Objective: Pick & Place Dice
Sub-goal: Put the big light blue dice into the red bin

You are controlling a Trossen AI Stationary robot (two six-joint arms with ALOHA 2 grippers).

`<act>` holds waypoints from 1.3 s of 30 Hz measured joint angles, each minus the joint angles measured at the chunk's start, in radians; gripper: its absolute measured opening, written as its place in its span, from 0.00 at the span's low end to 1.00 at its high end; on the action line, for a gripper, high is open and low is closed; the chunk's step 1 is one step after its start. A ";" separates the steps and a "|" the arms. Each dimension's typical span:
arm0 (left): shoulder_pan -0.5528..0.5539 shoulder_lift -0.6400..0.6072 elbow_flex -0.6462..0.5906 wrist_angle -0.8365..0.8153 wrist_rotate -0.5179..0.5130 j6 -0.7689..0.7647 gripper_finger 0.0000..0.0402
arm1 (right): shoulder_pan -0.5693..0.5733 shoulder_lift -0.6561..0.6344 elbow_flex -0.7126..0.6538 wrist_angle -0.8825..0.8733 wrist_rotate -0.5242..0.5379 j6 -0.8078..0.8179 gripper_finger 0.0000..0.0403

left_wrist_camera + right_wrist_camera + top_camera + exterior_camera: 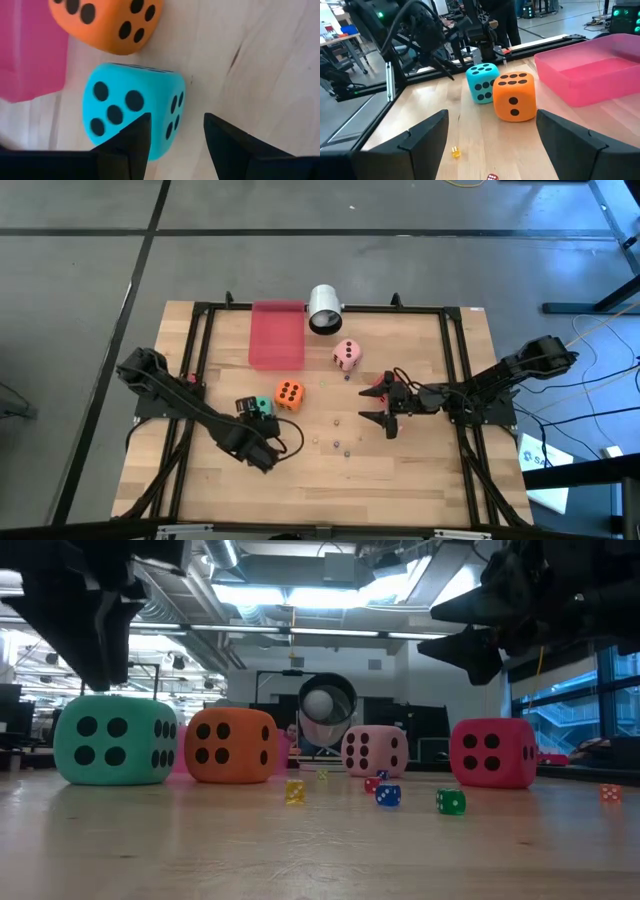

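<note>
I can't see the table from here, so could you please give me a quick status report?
Left gripper open above green die, nothing held. Right gripper open, empty, mid-table. Orange die beside the green. Small dice scattered, not in the way.

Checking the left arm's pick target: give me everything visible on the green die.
The green die is a soft-looking, foam-like cube, teal-green with dark pips and rounded corners. It sits flat on the wooden table, left of the orange die; a narrow gap separates them in the left wrist view. The low view shows a four-pip face; the left wrist view shows faces with four and five pips, one of the five hidden by a finger. The left gripper hangs above it, fingers open, one finger over the die's edge; contact cannot be told.
</note>
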 joint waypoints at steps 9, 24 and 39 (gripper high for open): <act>-0.002 0.010 0.038 -0.071 -0.045 -0.026 0.42 | 0.000 0.000 0.000 -0.007 0.012 -0.008 0.74; -0.002 0.097 0.037 -0.120 -0.063 -0.004 0.42 | 0.000 0.000 0.000 -0.010 0.034 -0.027 0.74; -0.002 0.097 0.037 -0.089 -0.119 -0.021 0.42 | 0.000 0.000 0.000 -0.030 0.034 -0.027 0.74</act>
